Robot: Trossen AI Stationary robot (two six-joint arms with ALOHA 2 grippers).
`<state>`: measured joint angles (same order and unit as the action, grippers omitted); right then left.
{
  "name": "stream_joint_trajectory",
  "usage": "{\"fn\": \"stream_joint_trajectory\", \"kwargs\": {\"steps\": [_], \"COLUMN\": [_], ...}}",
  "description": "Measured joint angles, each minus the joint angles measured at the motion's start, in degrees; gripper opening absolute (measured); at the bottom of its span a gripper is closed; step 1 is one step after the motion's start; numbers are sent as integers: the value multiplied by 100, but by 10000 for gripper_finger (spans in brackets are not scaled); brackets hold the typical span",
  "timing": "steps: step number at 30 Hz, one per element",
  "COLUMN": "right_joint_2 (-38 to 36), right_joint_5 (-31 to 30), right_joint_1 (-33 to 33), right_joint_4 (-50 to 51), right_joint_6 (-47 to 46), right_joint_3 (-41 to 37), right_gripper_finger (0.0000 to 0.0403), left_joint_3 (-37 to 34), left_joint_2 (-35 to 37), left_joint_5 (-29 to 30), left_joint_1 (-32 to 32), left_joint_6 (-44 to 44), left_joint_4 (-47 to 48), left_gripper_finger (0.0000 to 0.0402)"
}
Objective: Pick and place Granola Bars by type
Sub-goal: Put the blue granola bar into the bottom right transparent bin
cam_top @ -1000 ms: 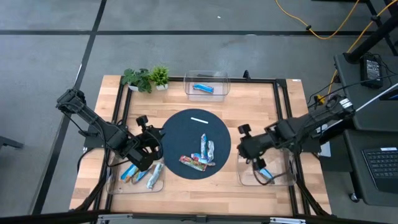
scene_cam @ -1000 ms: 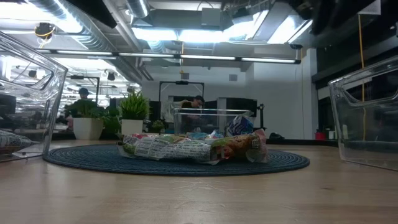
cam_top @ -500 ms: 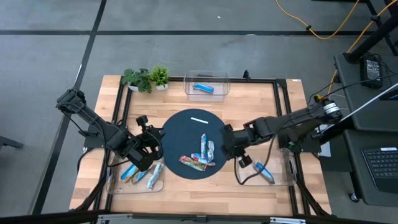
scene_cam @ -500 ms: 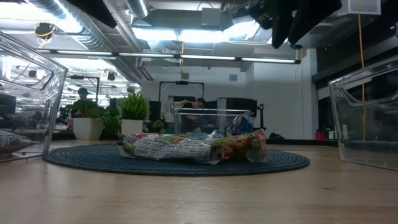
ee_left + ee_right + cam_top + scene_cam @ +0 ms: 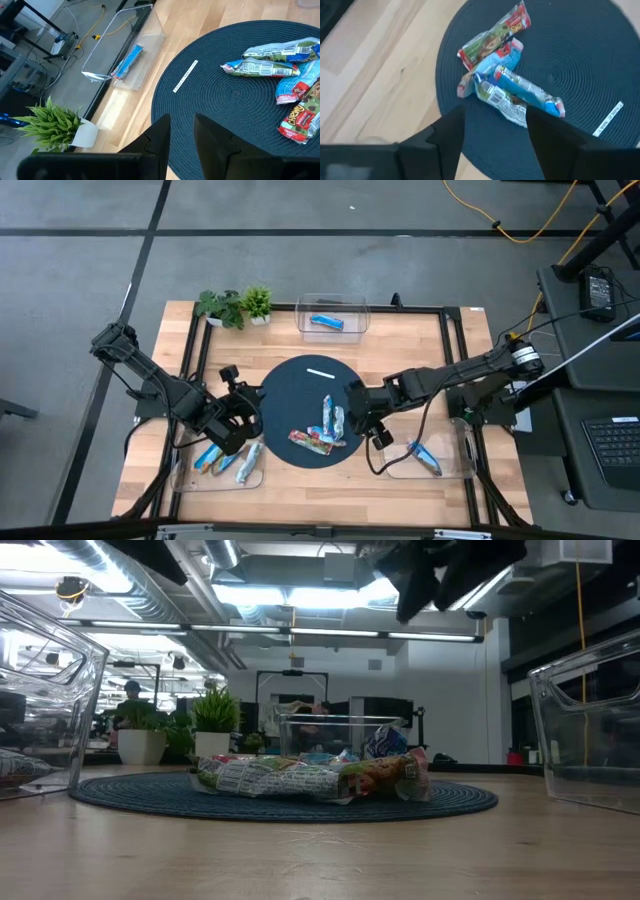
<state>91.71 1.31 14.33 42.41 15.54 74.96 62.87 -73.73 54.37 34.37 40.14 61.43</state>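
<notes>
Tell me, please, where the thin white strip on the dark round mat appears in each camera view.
High view: white strip on the mat's far part, toward the back bin.
Low view: not visible.
Left wrist view: strip near the mat's edge, beside the bin.
Right wrist view: strip at the picture's right edge.
Shared landmark: the dark round mat.

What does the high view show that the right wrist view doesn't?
Only the high view: three clear bins, bars already dropped in them, the potted plants, and the left pincer over the mat's left edge. Both: the right pincer, the dark mat, the heaped bars, the white strip.
</notes>
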Motion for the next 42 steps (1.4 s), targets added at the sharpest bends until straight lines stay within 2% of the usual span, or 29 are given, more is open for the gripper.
{"fn": "stream_joint_trajectory", "kwargs": {"steps": [9,18,25,36,39,42], "right_joint_2": [592,1117,1481,1869,1922,1927], "right_joint_5": [-6,41,391,441,443,443], "right_joint_1": [-96,-112,-121,-121,-121,-121], "right_joint_4": [-123,-668,-1209,-1195,-1210,-1214], "right_joint_6": [266,445,432,428,424,425], "right_joint_3": [-4,-4,-4,-7,-7,-7], "right_gripper_finger": [218,218,218,218,208,178], "left_joint_3": [0,0,0,0,0,0], "left_joint_2": [0,0,0,0,0,0], "left_joint_5": [-2,-44,-46,-46,-46,-44], "left_joint_1": [-2,-2,-2,-2,-2,-2], "left_joint_6": [-44,-44,-44,-44,-44,-42], "left_joint_4": [2,-2,-2,-4,-4,-4], "left_gripper_finger": [77,77,77,77,77,77]}}
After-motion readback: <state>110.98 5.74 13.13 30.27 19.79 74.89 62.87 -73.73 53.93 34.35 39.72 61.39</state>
